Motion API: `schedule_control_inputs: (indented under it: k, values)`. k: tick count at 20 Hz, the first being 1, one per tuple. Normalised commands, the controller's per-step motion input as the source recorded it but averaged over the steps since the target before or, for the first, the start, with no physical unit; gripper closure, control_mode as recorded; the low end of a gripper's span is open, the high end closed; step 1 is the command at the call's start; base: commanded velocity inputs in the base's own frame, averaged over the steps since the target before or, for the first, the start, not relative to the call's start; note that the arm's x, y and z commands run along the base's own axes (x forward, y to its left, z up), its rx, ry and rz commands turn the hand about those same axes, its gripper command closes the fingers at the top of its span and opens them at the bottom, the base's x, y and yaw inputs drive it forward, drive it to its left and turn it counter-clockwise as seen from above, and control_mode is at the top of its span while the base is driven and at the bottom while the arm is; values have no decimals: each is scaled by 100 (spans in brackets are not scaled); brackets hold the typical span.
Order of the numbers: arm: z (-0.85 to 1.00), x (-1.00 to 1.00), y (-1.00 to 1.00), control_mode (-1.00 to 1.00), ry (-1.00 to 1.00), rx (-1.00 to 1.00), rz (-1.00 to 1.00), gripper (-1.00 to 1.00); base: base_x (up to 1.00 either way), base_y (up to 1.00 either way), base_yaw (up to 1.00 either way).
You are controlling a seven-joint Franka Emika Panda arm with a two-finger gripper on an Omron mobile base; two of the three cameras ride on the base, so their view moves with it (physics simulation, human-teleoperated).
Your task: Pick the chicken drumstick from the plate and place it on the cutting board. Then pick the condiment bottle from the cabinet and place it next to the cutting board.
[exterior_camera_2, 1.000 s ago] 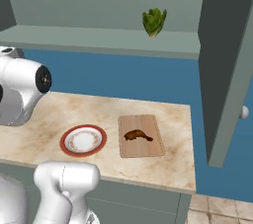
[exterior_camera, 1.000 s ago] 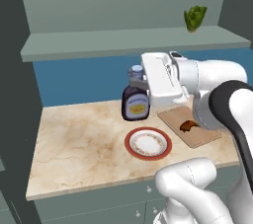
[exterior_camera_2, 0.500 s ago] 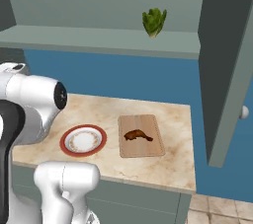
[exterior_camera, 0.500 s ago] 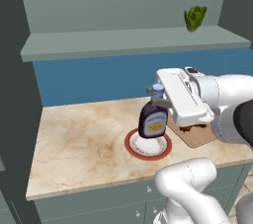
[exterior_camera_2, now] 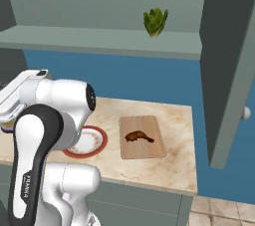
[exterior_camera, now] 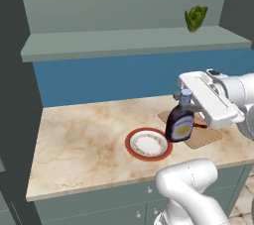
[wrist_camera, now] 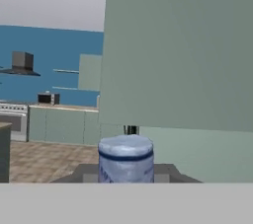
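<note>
The gripper (exterior_camera: 184,96) is grasping the condiment bottle (exterior_camera: 180,121) by its neck, just under the pale blue-grey cap (wrist_camera: 125,157), and is holding it upright in the air so that the dark body with its yellow label is hanging below the fingers. Beneath the gripper the plate (exterior_camera: 148,143) is sitting bare on the marble counter (exterior_camera: 84,140), just to the bottle's left, while the cutting board (exterior_camera_2: 142,136) is lying just past it on the other side with the chicken drumstick (exterior_camera_2: 138,137) resting on its middle. Well above the gripper, the cabinet (exterior_camera: 134,43) shelf is carrying a green leafy vegetable (exterior_camera: 196,18) near its right end.
</note>
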Motion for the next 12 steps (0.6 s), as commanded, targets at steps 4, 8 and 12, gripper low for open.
schedule_control_inputs:
  k: [4,8,12]
  values:
    - [-46,-9,-46,-100,0,5,1,100,0,0,0]
    - [-44,-5,-43,-100,0,6,1,100,0,0,0]
    - [-39,-5,-44,-100,0,6,1,100,0,0,0]
